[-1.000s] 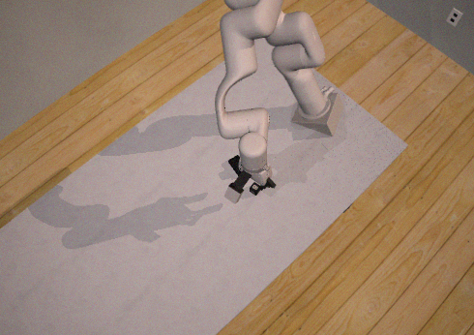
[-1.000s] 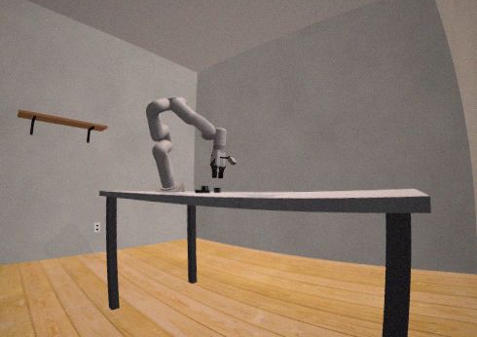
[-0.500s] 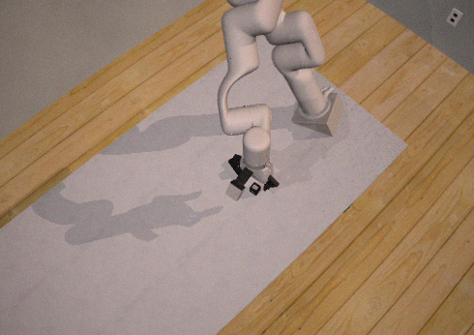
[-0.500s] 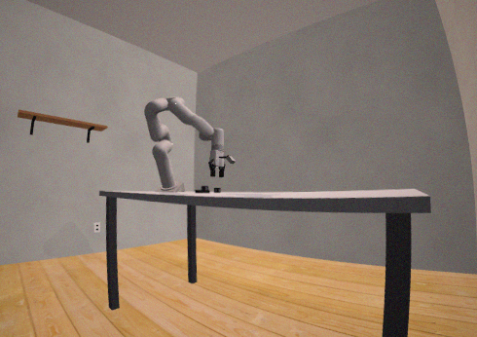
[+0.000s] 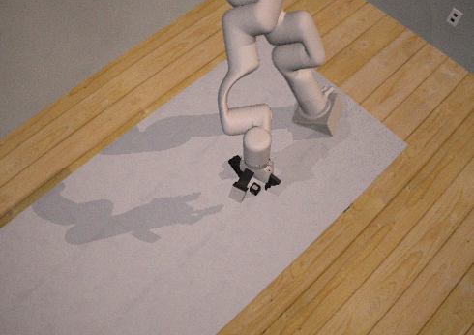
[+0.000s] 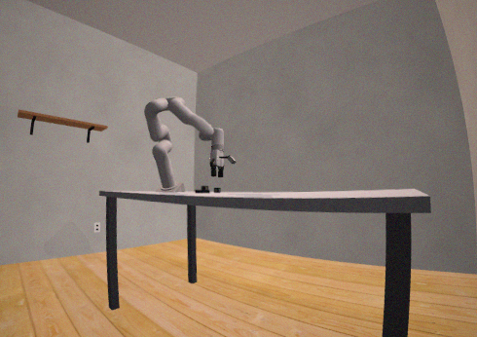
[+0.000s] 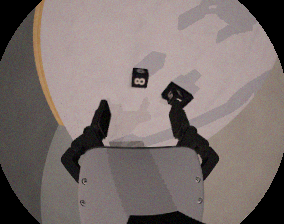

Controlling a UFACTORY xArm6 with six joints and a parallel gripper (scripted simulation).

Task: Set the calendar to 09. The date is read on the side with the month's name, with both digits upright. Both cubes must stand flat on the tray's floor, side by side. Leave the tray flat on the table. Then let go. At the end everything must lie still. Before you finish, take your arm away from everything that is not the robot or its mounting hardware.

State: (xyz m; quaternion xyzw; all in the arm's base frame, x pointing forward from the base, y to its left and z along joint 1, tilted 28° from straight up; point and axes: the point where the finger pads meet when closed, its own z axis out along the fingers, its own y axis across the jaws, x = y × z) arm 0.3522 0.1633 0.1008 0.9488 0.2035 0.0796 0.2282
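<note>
A loose black cube (image 5: 254, 188) (image 6: 217, 190) (image 7: 139, 78) stands on the table. In the wrist view a white digit like an 8 shows on its top, and another digit, too foreshortened to read, on one side. The small black tray (image 6: 199, 191) (image 7: 188, 96) lies close by with another black cube (image 6: 204, 187) in it; the white marks there are hard to read. The arm hides part of the tray in the top view. My gripper (image 5: 253, 179) (image 6: 217, 175) (image 7: 140, 107) is wide open and empty, pointing down above the table near the loose cube.
The pale table top (image 5: 160, 279) (image 6: 341, 193) carries the arm's base (image 5: 319, 116), behind the tray in the exterior view. The wrist camera's housing (image 5: 238, 193) (image 6: 232, 160) juts from the gripper's side. Arm shadows cross the table.
</note>
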